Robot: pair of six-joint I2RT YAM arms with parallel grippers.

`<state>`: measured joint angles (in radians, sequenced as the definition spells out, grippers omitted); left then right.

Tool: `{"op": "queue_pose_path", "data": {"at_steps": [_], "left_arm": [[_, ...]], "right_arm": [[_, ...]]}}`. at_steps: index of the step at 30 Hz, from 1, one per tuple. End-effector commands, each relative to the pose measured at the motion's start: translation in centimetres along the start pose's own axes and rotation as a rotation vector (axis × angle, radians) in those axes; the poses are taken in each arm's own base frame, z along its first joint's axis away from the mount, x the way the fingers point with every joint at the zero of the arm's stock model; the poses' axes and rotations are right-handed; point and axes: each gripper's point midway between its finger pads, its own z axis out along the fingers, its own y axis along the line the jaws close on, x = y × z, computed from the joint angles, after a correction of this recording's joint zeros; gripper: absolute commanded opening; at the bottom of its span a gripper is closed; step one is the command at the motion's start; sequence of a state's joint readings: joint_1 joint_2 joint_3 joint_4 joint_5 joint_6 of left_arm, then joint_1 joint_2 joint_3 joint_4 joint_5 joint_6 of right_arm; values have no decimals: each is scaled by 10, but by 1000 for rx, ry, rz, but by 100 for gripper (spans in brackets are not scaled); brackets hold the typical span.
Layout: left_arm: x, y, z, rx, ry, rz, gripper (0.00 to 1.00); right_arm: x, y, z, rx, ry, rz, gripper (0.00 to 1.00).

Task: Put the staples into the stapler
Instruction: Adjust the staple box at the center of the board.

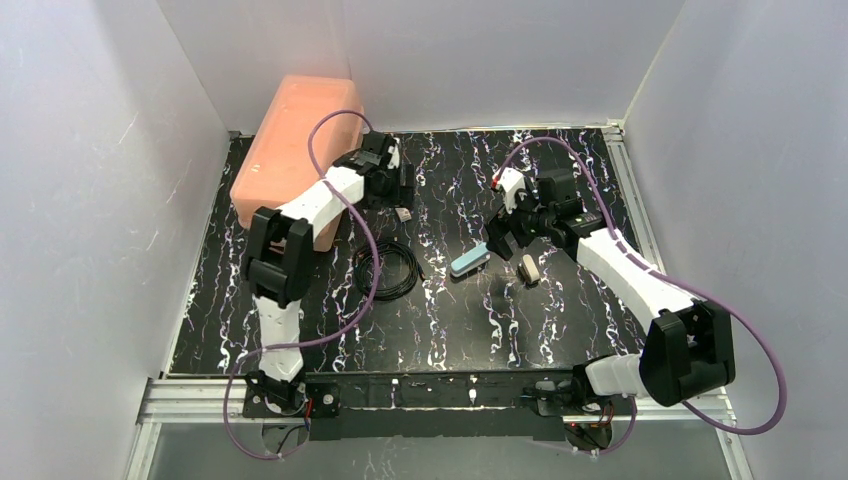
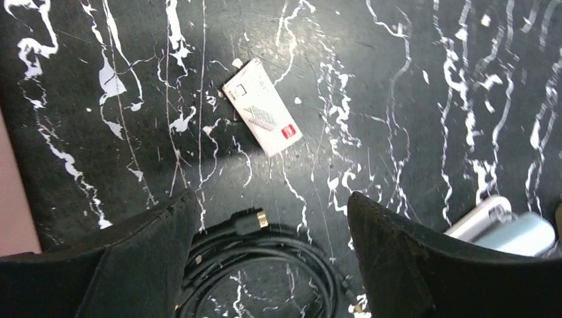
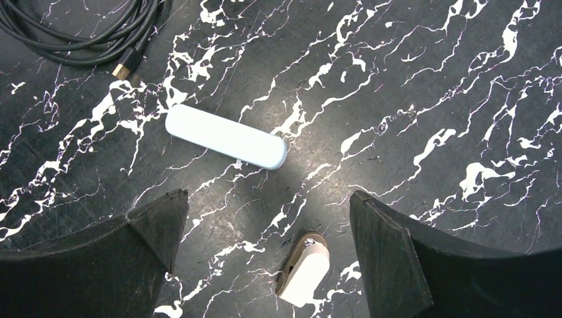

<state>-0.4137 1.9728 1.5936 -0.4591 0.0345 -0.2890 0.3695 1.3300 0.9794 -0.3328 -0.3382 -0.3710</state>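
The light-blue stapler (image 1: 469,263) lies flat mid-table; in the right wrist view the stapler (image 3: 225,137) is just ahead of my right gripper (image 3: 266,195), which hangs open above the table and holds nothing. In the left wrist view its end (image 2: 520,233) shows at the right edge with a silver part beside it. A small pale cardboard box with a red mark (image 2: 262,106) lies ahead of my left gripper (image 2: 272,196), which is open and empty. The staples themselves are hidden. In the top view the box (image 1: 403,213) sits just below the left gripper (image 1: 401,190).
A coiled black cable (image 1: 385,268) lies left of the stapler, its coil (image 2: 265,265) under the left fingers. A small white block on a brown base (image 3: 303,271) rests between the right fingers, on the table. A big pink box (image 1: 295,150) fills the back left corner.
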Motion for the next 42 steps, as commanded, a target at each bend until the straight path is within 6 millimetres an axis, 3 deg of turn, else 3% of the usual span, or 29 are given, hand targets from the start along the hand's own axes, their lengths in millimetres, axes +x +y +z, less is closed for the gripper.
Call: {"op": "queue_pose_path", "data": {"at_steps": [1, 17, 27, 36, 42], "left_arm": [[-4, 15, 12, -160, 39, -142, 82], [-5, 0, 57, -193, 67, -184, 80], [2, 5, 76, -232, 86, -196, 73], [27, 7, 81, -239, 137, -119, 43], [36, 4, 68, -155, 171, 52, 38]], "right_arm": [[-11, -3, -5, 25, -51, -18, 99], [3, 1, -5, 30, -35, -21, 99], [7, 1, -4, 30, -26, -21, 99], [9, 1, -3, 30, -24, -21, 99], [9, 1, -6, 33, -24, -23, 99]]}}
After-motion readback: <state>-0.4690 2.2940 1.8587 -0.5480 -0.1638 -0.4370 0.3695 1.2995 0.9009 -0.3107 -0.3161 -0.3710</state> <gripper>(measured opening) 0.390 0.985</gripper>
